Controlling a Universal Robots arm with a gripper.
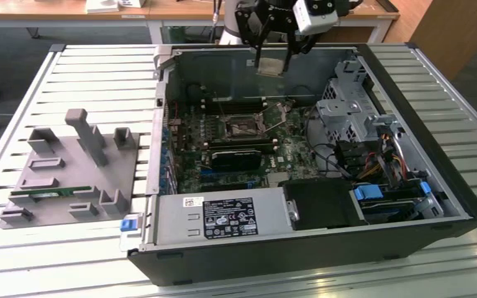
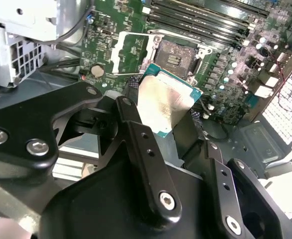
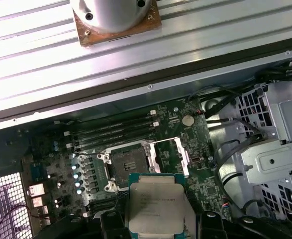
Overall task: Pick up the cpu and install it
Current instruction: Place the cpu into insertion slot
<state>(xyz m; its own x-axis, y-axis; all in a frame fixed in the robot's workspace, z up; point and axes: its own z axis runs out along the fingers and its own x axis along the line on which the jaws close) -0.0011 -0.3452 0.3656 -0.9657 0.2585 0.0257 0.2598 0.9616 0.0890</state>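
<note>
The cpu (image 2: 163,102), a small flat square chip with a silver-grey metal top and a thin teal-green rim, is clamped by two opposite edges in the black metal two-finger gripper (image 2: 161,122). It hangs inside the open black tower computer case (image 1: 437,124), over the green motherboard (image 3: 198,164), near the square open socket (image 3: 126,167) but apart from it.

Handling, as judged: light, rigid and smooth-topped, so liable to slip. The underside contacts are probably fragile. Edge holds suit it; the flat faces are no place to press.

The case lies on a ribbed, slatted metal surface (image 1: 97,81).
</note>
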